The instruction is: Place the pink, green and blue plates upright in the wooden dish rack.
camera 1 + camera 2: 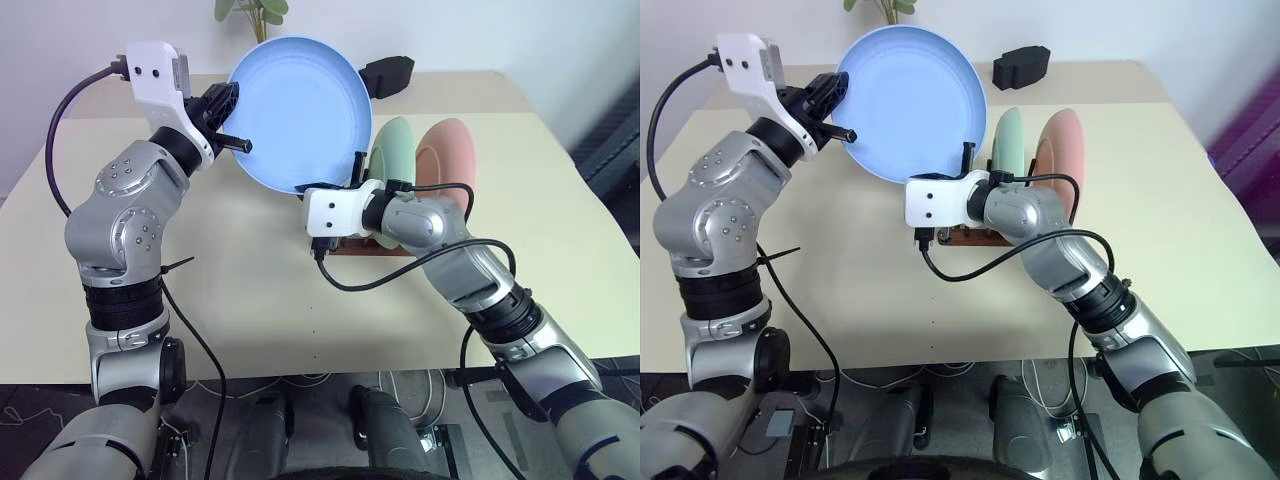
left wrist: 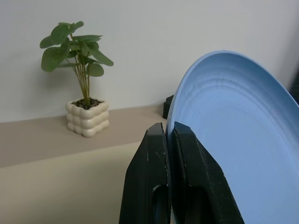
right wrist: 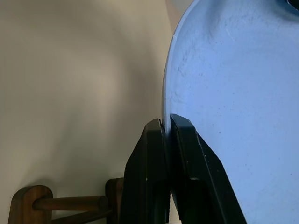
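**Blue plate held in the air by both grippers, just short of the rack**

Blue plate [image 1: 297, 112] is the last of the three still out of the wooden dish rack [image 1: 962, 236]. It hangs tilted above the beige table [image 1: 250, 290], its hollow face turned toward the camera and its lower edge just left of the rack. The green plate [image 1: 393, 148] and the pink plate [image 1: 447, 152] already stand upright in the rack, side by side, green nearer the blue one.

What could go wrong: both arms clamp one rigid plate, so if they move out of step the thin rim may twist out of a pinch and the plate drop onto the table. Each grip takes only the very edge, which leaves little margin. Lowering it too close to the green plate could knock that one against the pink. Coming down off line, the rim could land on a peg top rather than between pegs.

Left gripper [image 2: 169, 135] is clenched on the plate's upper left rim, one finger on each face. Right gripper [image 3: 164, 125] is likewise clamped tight on the lower rim, directly above the rack's rail.
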{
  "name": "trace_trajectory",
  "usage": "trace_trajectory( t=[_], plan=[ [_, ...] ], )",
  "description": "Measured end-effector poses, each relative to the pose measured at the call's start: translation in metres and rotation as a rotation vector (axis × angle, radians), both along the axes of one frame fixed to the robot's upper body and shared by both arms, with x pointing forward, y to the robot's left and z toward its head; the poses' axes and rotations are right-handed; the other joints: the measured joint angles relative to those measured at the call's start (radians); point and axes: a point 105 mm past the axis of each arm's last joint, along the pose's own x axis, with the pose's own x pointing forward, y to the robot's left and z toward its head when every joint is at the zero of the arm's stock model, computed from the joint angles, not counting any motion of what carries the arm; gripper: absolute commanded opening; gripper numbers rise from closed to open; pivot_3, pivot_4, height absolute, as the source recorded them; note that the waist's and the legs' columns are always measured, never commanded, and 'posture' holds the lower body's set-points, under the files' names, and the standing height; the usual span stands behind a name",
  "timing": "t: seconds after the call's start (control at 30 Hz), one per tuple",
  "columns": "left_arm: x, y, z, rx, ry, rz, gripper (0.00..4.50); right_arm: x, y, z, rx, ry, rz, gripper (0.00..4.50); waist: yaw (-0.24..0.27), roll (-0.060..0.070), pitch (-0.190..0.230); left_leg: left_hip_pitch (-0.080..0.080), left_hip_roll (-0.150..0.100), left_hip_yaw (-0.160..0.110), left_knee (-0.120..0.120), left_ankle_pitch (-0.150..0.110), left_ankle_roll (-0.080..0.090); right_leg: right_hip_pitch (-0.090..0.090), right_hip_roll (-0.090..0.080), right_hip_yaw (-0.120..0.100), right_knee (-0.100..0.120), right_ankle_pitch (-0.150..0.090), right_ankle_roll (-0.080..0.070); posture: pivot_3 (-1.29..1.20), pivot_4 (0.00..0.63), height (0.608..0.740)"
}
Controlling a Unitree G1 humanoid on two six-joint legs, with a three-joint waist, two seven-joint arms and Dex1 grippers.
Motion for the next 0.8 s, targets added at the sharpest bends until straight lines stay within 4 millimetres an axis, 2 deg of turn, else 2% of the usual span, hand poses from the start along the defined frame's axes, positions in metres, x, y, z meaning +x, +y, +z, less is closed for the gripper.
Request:
trace_trajectory(
  t=[0.07,0.13,0.17,0.3,0.43,0.53,0.6,0.7,0.8],
  plan=[
    [-0.001,-0.001,0.001,-0.036,-0.002,-0.019,1.03,0.000,0.001,0.001,0.001,-0.005,0.003,0.00,0.000,0.000,0.000,0.000,0.000,0.000,0.000,0.000,0.000,0.000,0.000,0.000,0.000,0.000,0.000,0.00,0.150,0.736],
    [-0.002,-0.004,0.001,-0.066,-0.003,-0.047,2.09,0.001,0.001,-0.002,-0.002,0.000,-0.005,0.00,0.001,0.000,0.000,0.000,0.000,0.000,0.000,0.000,0.000,0.000,0.000,0.000,0.000,0.000,0.000,0.00,0.150,0.736],
    [-0.003,-0.004,0.003,-0.086,-0.006,-0.057,2.44,0.001,0.000,-0.003,-0.003,0.000,-0.006,0.00,0.000,0.000,0.000,0.000,0.000,0.000,0.000,0.000,0.000,0.000,0.000,0.000,0.000,0.000,0.000,0.00,0.150,0.736],
    [-0.005,0.008,0.015,-0.160,-0.068,-0.027,4.47,0.001,0.002,0.000,-0.004,-0.024,0.005,0.00,-0.002,0.000,0.000,0.000,0.000,0.000,0.000,0.000,0.000,0.000,0.000,0.000,0.000,0.000,0.000,0.00,0.150,0.736],
    [-0.009,0.040,0.048,-0.274,-0.204,0.068,4.47,-0.001,0.004,0.010,0.036,-0.069,0.021,0.00,-0.001,0.000,0.000,0.000,0.000,0.000,0.000,0.000,0.000,0.000,0.000,0.000,0.000,0.000,0.000,0.00,0.150,0.736],
    [-0.008,0.076,0.055,-0.309,-0.249,0.192,4.47,-0.002,0.008,0.025,0.114,-0.096,0.035,0.00,-0.002,0.000,0.000,0.000,0.000,0.000,0.000,0.000,-0.001,0.000,0.000,0.000,0.001,0.000,0.000,0.00,0.150,0.736],
    [-0.005,0.091,0.052,-0.303,-0.243,0.253,4.47,-0.003,0.010,0.033,0.161,-0.097,0.043,0.00,-0.001,0.000,0.000,0.000,0.000,0.000,0.000,0.001,-0.001,0.000,0.000,0.000,0.001,0.000,0.000,0.00,0.150,0.736],
    [-0.004,0.116,0.033,-0.193,-0.199,0.352,4.47,-0.006,0.016,0.051,0.378,-0.003,0.071,0.00,-0.004,0.000,0.000,0.001,0.000,0.000,-0.001,0.001,-0.001,0.000,0.000,0.000,0.002,0.001,0.001,0.00,0.150,0.736],
    [0.000,0.120,-0.005,-0.071,-0.104,0.335,4.47,-0.012,0.015,0.068,0.588,0.140,0.112,0.00,0.001,0.000,0.000,0.001,0.000,-0.001,-0.001,0.001,-0.001,-0.001,0.000,0.000,0.003,0.001,0.001,0.00,0.150,0.736]
  ],
)
